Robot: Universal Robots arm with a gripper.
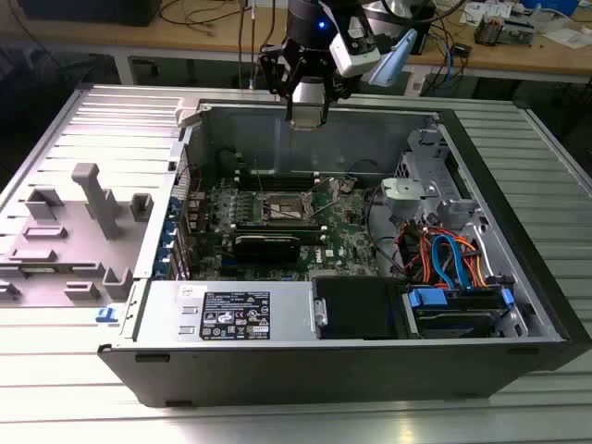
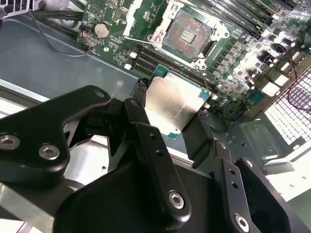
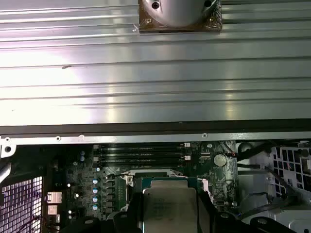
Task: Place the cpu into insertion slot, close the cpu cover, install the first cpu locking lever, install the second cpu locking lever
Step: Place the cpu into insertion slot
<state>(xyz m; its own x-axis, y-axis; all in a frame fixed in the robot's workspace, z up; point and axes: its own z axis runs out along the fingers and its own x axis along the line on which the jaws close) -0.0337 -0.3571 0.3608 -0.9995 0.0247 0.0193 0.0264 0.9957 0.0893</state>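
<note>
My gripper hangs above the rear wall of the open computer case, shut on the cpu, a flat square chip with a silvery top. In both wrist views the black fingers clamp the cpu on two opposite edges. Below it, the insertion slot lies uncovered on the green board, its dark contact field showing inside a metal rim. In the exterior view the slot sits mid-board, lower than the gripper. The cpu cover stands swung open beside the slot.
Long black memory sticks run alongside the slot. A silver-grey power supply lies along the case's near edge, and orange and blue cables and a drive cage fill the case toward the exterior view's right. Grey plastic fixtures stand on the table at the exterior view's left.
</note>
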